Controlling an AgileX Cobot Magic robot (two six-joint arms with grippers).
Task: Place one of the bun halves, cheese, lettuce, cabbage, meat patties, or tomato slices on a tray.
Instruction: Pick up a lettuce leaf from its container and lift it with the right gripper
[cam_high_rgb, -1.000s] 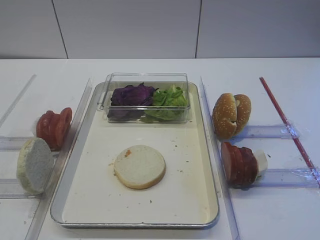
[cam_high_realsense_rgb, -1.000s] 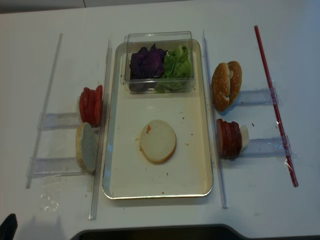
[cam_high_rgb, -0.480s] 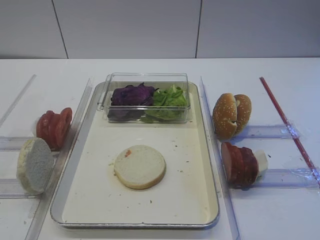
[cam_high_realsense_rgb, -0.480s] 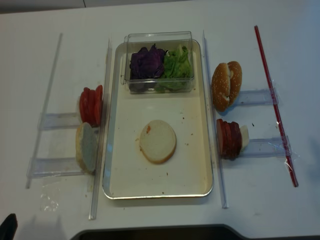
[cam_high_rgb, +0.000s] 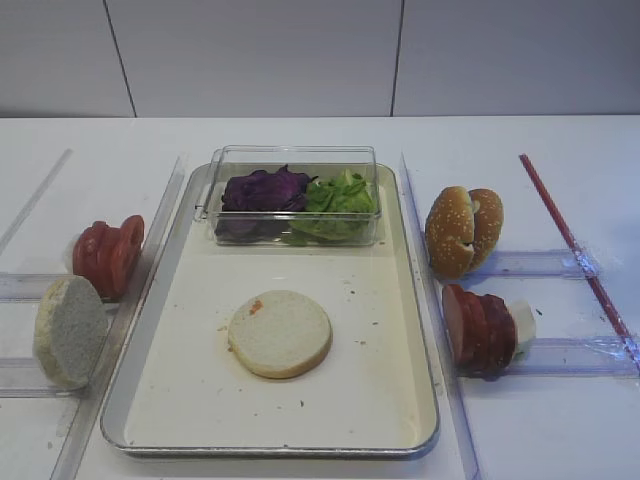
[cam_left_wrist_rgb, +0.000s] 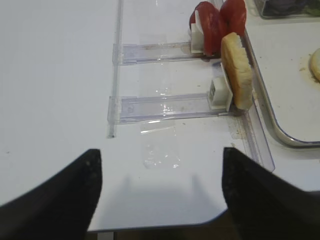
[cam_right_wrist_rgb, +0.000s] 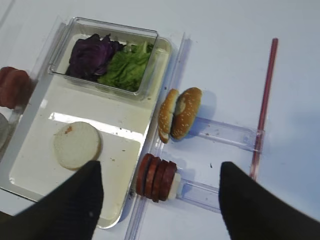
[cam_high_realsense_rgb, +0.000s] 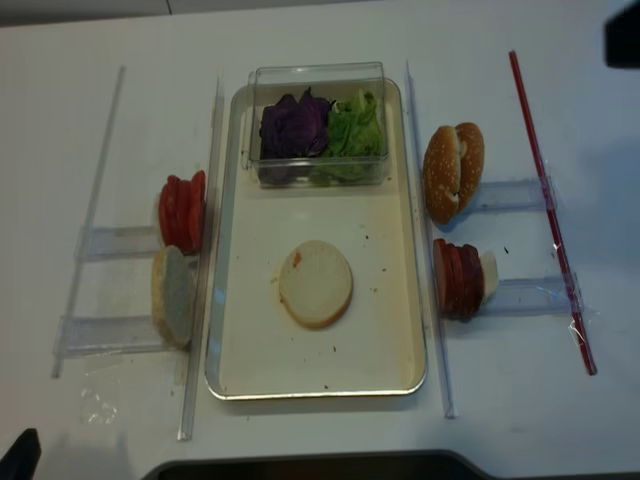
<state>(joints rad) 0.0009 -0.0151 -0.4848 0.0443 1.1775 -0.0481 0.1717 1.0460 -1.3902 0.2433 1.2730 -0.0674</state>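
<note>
A pale bun half (cam_high_rgb: 279, 333) lies cut face up near the middle of the tray (cam_high_rgb: 418, 400). At the tray's 12 o'clock end a clear box (cam_high_rgb: 293, 195) holds cabbage (cam_high_rgb: 262, 190) and lettuce (cam_high_rgb: 340, 195). At 9 o'clock on the bench (cam_high_rgb: 520, 430) stand tomato slices (cam_high_rgb: 108, 255) and another bun half (cam_high_rgb: 67, 331); at 3 o'clock, seeded bun halves (cam_high_rgb: 462, 230) and meat patties (cam_high_rgb: 480, 329). The right end effector (cam_right_wrist_rgb: 157, 200) and the left end effector (cam_left_wrist_rgb: 160, 197) both stand spread, holding nothing.
</note>
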